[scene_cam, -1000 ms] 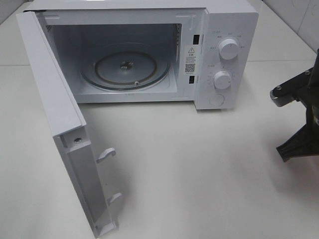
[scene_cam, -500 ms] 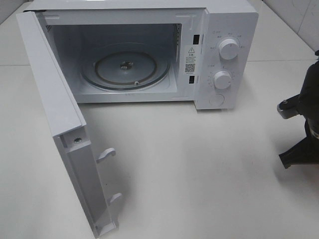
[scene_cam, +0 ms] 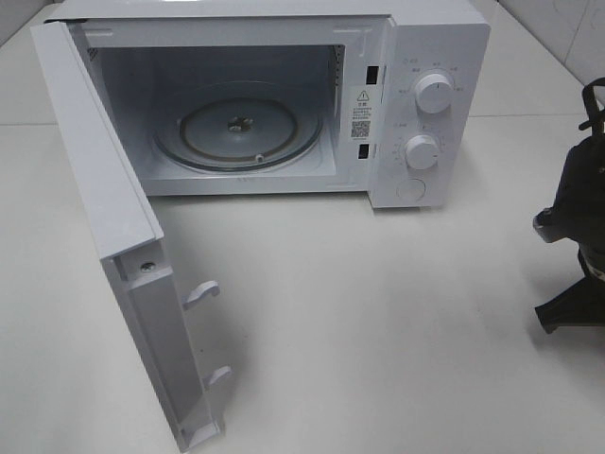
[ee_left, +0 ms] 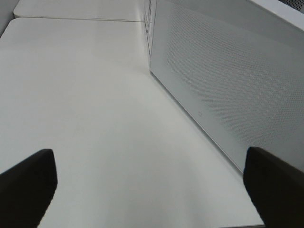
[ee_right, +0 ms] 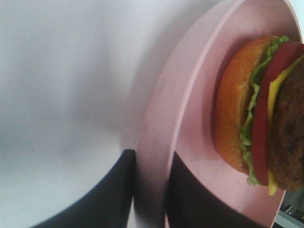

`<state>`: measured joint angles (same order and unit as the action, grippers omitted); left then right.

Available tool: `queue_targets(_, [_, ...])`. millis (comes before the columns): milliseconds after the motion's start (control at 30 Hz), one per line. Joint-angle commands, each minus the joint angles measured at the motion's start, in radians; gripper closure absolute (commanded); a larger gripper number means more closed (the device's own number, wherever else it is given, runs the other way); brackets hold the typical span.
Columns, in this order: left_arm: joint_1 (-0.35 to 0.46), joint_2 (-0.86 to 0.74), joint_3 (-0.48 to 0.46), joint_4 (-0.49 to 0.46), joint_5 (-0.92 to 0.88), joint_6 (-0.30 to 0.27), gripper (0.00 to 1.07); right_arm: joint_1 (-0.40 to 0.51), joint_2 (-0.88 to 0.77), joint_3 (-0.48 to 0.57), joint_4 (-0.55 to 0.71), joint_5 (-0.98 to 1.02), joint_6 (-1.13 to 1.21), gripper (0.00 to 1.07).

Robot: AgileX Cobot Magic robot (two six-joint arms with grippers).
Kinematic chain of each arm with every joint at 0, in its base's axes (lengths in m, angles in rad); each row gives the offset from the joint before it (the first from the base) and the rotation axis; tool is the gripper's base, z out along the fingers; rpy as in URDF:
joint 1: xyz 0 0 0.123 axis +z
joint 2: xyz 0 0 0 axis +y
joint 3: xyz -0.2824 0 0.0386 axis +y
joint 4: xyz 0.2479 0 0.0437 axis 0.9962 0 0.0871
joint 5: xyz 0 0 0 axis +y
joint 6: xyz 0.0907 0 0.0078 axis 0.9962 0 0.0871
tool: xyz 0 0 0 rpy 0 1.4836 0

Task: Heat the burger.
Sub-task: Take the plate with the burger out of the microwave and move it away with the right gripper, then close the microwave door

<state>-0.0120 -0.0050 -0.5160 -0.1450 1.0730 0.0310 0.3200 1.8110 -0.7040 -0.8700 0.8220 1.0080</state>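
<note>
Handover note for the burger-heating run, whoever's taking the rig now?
Left gripper: open, empty, beside the microwave door.
Right gripper: fingers straddle the rim of the pink plate; firmness of grip unclear. The burger sits on that plate, which the high view does not show.
Done: microwave door open, glass turntable bare.
Left: carry the plate with the burger onto the turntable, let go, close the door, set the dials.
</note>
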Motion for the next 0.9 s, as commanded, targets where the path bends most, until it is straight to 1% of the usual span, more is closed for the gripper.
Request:
queue_targets(33, [0.002, -0.014, 0.0, 0.003, -0.004, 0.001, 0.07, -0.003, -0.03, -0.004, -0.007, 0.015, -0.001, 0.79])
queue_targets(67, [0.002, -0.014, 0.0, 0.003, -0.004, 0.001, 0.07, -0.003, -0.052, -0.004, -0.006, 0.005, -0.006, 0.72])
queue_targets(100, [0.002, -0.014, 0.0, 0.003, -0.004, 0.001, 0.07, -0.003, -0.052, -0.004, -0.006, 0.005, -0.006, 0.72])
queue_targets(133, [0.002, -0.014, 0.0, 0.003, -0.004, 0.001, 0.07, -0.003, -0.076, -0.004, 0.009, -0.01, -0.026, 0.67])
queue_targets(167, [0.002, -0.014, 0.0, 0.003, -0.004, 0.001, 0.07, -0.003, -0.076, -0.004, 0.009, -0.01, -0.026, 0.67])
queue_targets(233, [0.002, -0.014, 0.0, 0.003, -0.004, 0.001, 0.07, -0.003, -0.12, -0.004, 0.049, -0.046, -0.071, 0.55])
queue_targets(267, [0.002, -0.014, 0.0, 0.003, -0.004, 0.001, 0.07, -0.003, -0.12, -0.004, 0.049, -0.046, -0.071, 0.55])
queue_targets(300, [0.002, -0.014, 0.0, 0.003, -0.004, 0.001, 0.07, -0.003, -0.156, -0.004, 0.092, -0.086, -0.128, 0.5])
queue_targets(333, [0.002, -0.014, 0.0, 0.003, -0.004, 0.001, 0.07, -0.003, -0.156, -0.004, 0.092, -0.086, -0.128, 0.5])
queue_targets(367, [0.002, -0.014, 0.0, 0.003, -0.004, 0.001, 0.07, -0.003, -0.177, -0.004, 0.12, -0.109, -0.162, 0.47])
queue_targets(400, [0.002, -0.014, 0.0, 0.003, -0.004, 0.001, 0.07, -0.003, -0.222, -0.004, 0.179, -0.156, -0.227, 0.43])
queue_targets(433, [0.002, -0.014, 0.0, 0.003, -0.004, 0.001, 0.07, -0.003, -0.222, -0.004, 0.179, -0.156, -0.227, 0.43])
queue_targets(467, [0.002, -0.014, 0.0, 0.003, -0.004, 0.001, 0.07, -0.003, -0.248, -0.004, 0.214, -0.184, -0.264, 0.41])
queue_targets(500, [0.002, -0.014, 0.0, 0.003, -0.004, 0.001, 0.07, -0.003, -0.298, -0.004, 0.287, -0.232, -0.335, 0.38])
queue_targets(533, [0.002, -0.014, 0.0, 0.003, -0.004, 0.001, 0.07, -0.003, -0.298, -0.004, 0.287, -0.232, -0.335, 0.38])
queue_targets(567, [0.002, -0.014, 0.0, 0.003, -0.004, 0.001, 0.07, -0.003, -0.355, -0.004, 0.358, -0.269, -0.414, 0.35])
queue_targets(600, [0.002, -0.014, 0.0, 0.003, -0.004, 0.001, 0.07, -0.003, -0.355, -0.004, 0.358, -0.269, -0.414, 0.35])
queue_targets(633, [0.002, -0.014, 0.0, 0.003, -0.004, 0.001, 0.07, -0.003, -0.404, -0.004, 0.425, -0.287, -0.501, 0.33])
queue_targets(667, [0.002, -0.014, 0.0, 0.003, -0.004, 0.001, 0.07, -0.003, -0.43, -0.004, 0.466, -0.289, -0.541, 0.32])
queue_targets(700, [0.002, -0.014, 0.0, 0.003, -0.004, 0.001, 0.07, -0.003, -0.43, -0.004, 0.466, -0.289, -0.541, 0.32])
queue_targets(733, [0.002, -0.014, 0.0, 0.003, -0.004, 0.001, 0.07, -0.003, -0.476, -0.004, 0.553, -0.28, -0.616, 0.32])
queue_targets(767, [0.002, -0.014, 0.0, 0.003, -0.004, 0.001, 0.07, -0.003, -0.476, -0.004, 0.553, -0.28, -0.616, 0.32])
queue_targets(800, [0.002, -0.014, 0.0, 0.003, -0.004, 0.001, 0.07, -0.003, -0.524, -0.004, 0.634, -0.252, -0.703, 0.31])
queue_targets(833, [0.002, -0.014, 0.0, 0.003, -0.004, 0.001, 0.07, -0.003, -0.551, -0.004, 0.675, -0.233, -0.753, 0.31])
queue_targets(867, [0.002, -0.014, 0.0, 0.003, -0.004, 0.001, 0.07, -0.003, -0.551, -0.004, 0.675, -0.233, -0.753, 0.31])
queue_targets(900, [0.002, -0.014, 0.0, 0.003, -0.004, 0.001, 0.07, -0.003, -0.604, -0.004, 0.74, -0.192, -0.836, 0.31])
